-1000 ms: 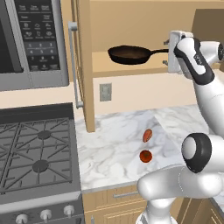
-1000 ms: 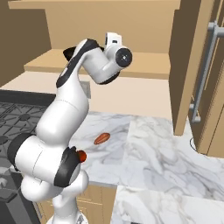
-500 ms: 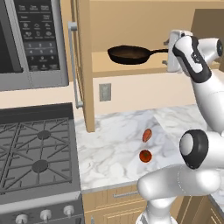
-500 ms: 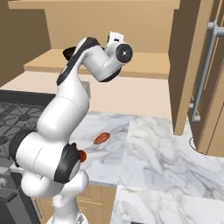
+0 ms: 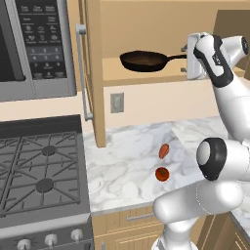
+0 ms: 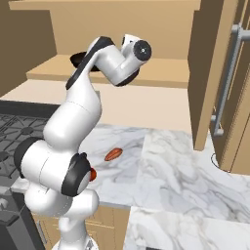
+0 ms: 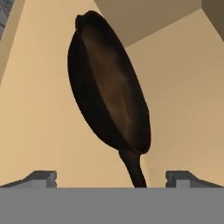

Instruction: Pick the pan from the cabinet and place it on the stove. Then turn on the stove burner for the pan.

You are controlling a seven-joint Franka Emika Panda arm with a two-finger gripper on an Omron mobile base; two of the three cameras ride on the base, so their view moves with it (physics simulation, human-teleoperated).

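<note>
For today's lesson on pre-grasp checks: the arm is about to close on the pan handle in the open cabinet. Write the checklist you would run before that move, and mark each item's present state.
1. Cabinet door open, shelf reachable: ok.
2. Pan sitting flat on the shelf, handle pointing toward the hand: ok.
3. Gripper open: ok, the fingertips stand wide apart.
4. Handle lined up between the fingertips: ok, it runs down the middle in the hand view.
5. Handle deep enough between the fingers for a firm grip: cannot tell.
6. Stove grates free to receive the pan: ok for the part in view.
</note>
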